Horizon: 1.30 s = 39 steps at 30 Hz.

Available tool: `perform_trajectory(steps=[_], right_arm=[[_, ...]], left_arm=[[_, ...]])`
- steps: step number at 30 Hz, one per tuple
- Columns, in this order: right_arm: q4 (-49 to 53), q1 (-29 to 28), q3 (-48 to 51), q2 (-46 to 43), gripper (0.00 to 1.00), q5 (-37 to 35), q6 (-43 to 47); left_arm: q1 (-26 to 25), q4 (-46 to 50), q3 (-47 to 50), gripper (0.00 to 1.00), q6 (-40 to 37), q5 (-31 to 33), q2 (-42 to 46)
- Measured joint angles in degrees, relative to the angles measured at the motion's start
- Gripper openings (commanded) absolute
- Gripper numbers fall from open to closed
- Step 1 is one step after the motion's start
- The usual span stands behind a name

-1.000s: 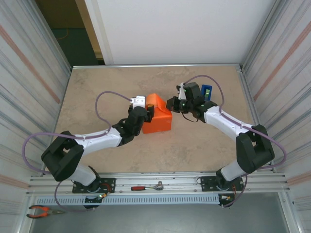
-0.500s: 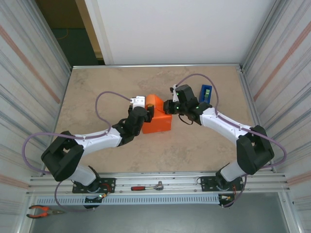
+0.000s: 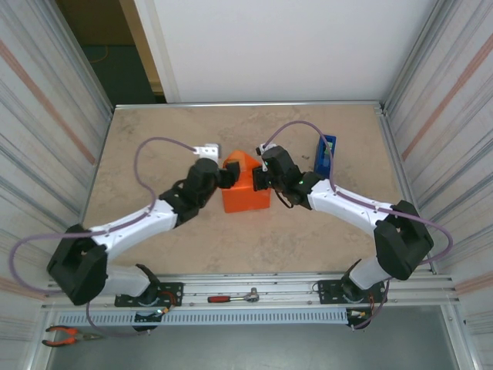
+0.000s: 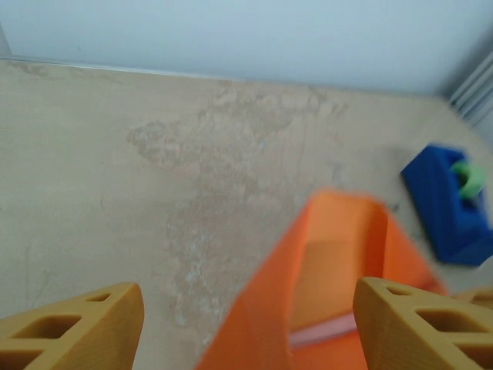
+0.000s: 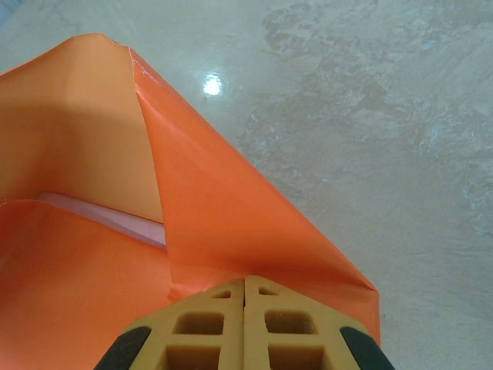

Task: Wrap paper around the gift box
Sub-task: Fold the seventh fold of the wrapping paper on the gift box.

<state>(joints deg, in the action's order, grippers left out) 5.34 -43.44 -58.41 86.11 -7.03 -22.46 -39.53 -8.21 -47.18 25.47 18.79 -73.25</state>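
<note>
Right gripper (image 5: 245, 304) is pinched closed on a flap of the paper (image 5: 223, 200), with the gift box (image 5: 108, 220) peeking out just ahead of it. My left gripper (image 4: 248, 301) is spread wide, holding nothing, so if I tug, the box could slide or the flap could tear.

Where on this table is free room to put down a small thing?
Free: the far-left part of the table, between the left wall and left arm; the near strip between both arms. Crowded: the centre, where left gripper and right gripper meet the paper, and around the blue dispenser.
</note>
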Motion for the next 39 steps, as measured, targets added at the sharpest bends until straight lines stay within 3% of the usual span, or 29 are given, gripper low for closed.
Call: perform_trajectory(steps=[2, 7, 10, 17, 22, 39], right_arm=[[-0.70, 0.00, 0.35, -0.04, 0.00, 0.00, -0.17], [-1.27, 0.02, 0.70, -0.26, 0.00, 0.17, -1.01], [-1.27, 0.02, 0.70, -0.26, 0.00, 0.33, -1.05], [-1.70, -0.07, 0.70, -0.20, 0.00, 1.73, -1.77], [-1.70, -0.04, 0.70, -0.20, 0.00, 2.08, -2.51], [-1.92, -0.04, 0.70, -0.20, 0.00, 3.63, -2.73]], left_arm=[[3.67, 1.53, -0.96, 0.65, 2.08, -3.48, 3.17], [11.34, 4.33, -1.31, 0.25, 5.95, -10.91, 5.92], [13.25, 5.88, -1.31, 0.17, 6.56, -14.27, 3.52], [13.38, 7.02, -1.31, 0.15, 6.73, -20.28, -4.17], [10.62, 7.26, -1.33, 0.15, 6.69, -21.16, -5.70], [1.46, 16.46, -4.17, 0.20, 5.88, -7.28, -2.64]])
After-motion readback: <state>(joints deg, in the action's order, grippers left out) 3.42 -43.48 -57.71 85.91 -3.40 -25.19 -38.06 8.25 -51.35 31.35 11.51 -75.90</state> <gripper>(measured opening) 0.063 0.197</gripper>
